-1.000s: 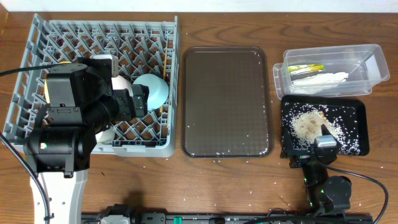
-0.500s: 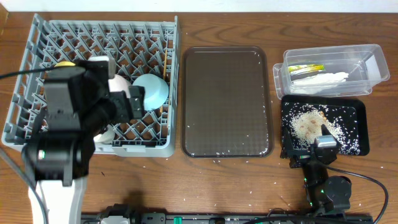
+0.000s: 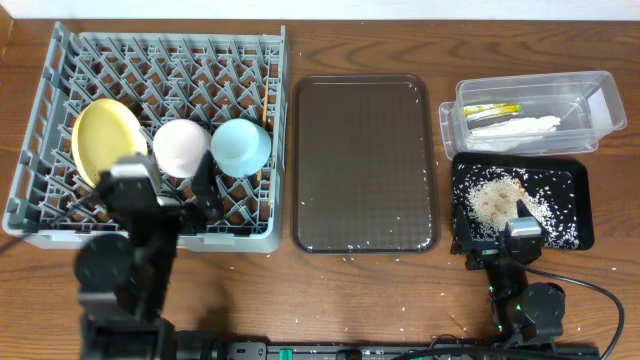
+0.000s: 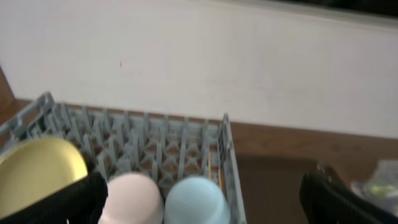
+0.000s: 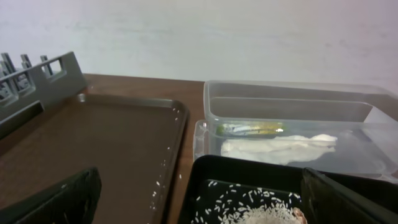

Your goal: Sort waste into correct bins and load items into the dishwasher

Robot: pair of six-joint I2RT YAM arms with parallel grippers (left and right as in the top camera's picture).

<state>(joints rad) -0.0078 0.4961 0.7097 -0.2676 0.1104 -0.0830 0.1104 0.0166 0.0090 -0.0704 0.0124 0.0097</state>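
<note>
The grey dish rack point(image 3: 170, 42) at the left holds the yellow plate point(image 3: 104, 140), the white bowl point(image 3: 181, 147), the light blue bowl point(image 3: 241, 146) and a chopstick point(image 3: 265, 122). The small white cup is not visible. My left gripper point(image 3: 205, 200) is open and empty at the rack's front edge. In the left wrist view its fingers point(image 4: 199, 205) frame both bowls. My right gripper point(image 3: 520, 225) is open and empty at the front of the black tray point(image 3: 585, 205), which holds the rice crumbs point(image 3: 495, 200). The clear tub point(image 3: 600, 95) holds the wrapper point(image 3: 495, 110) and the napkin point(image 3: 515, 127).
The dark brown serving tray point(image 3: 365, 165) lies between the rack and the bins, with a few rice grains scattered on and around it. In the right wrist view the tub point(image 5: 292, 99), black tray point(image 5: 249, 168) and serving tray point(image 5: 93, 143) lie ahead.
My left arm has pulled back from over the rack to its front edge, uncovering the plate and both bowls. The right arm has not moved.
</note>
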